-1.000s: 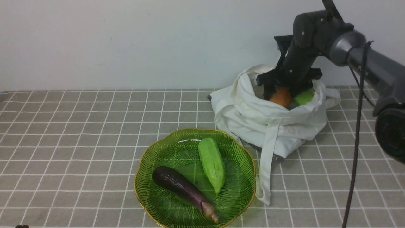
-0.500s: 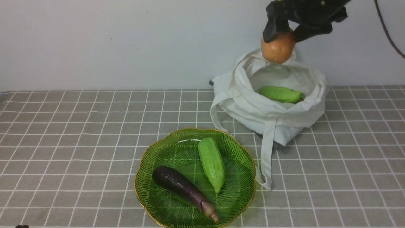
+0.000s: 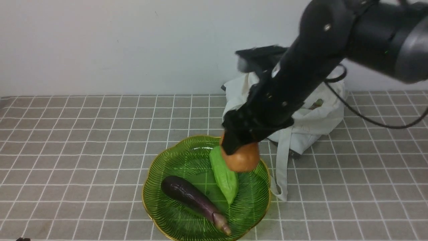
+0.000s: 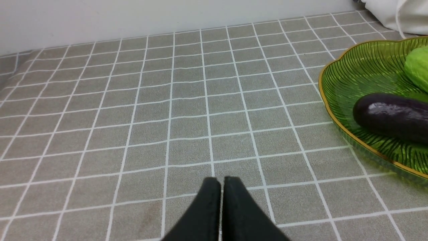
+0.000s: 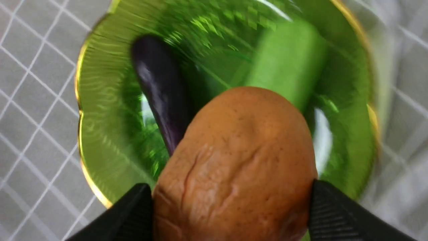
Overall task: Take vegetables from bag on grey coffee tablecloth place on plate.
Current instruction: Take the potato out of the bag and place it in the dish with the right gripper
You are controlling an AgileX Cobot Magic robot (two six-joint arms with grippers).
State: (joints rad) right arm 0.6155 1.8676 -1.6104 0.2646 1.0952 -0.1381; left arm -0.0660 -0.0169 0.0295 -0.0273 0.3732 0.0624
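My right gripper (image 3: 241, 152) is shut on the orange-brown potato (image 3: 241, 160) and holds it just above the far right part of the green plate (image 3: 160, 214). In the right wrist view the potato (image 5: 234, 167) fills the space between both black fingers (image 5: 337, 214), over the plate (image 5: 100, 110). A light green gourd (image 3: 224, 175) and a dark purple eggplant (image 3: 192, 198) lie in the plate. The white bag (image 3: 317, 120) stands behind it, mostly hidden by my arm. My left gripper (image 4: 220, 182) is shut and empty, low over the tablecloth (image 4: 167, 100), left of the plate (image 4: 337, 87).
A long white bag strap (image 3: 282, 167) hangs down on the cloth beside the plate's right rim. The white wall runs along the back edge of the tablecloth (image 3: 83, 140).
My right arm lifted the potato out of the bag, then swung it left and down to just above the plate. The bag has moved back a little and its strap shifted.
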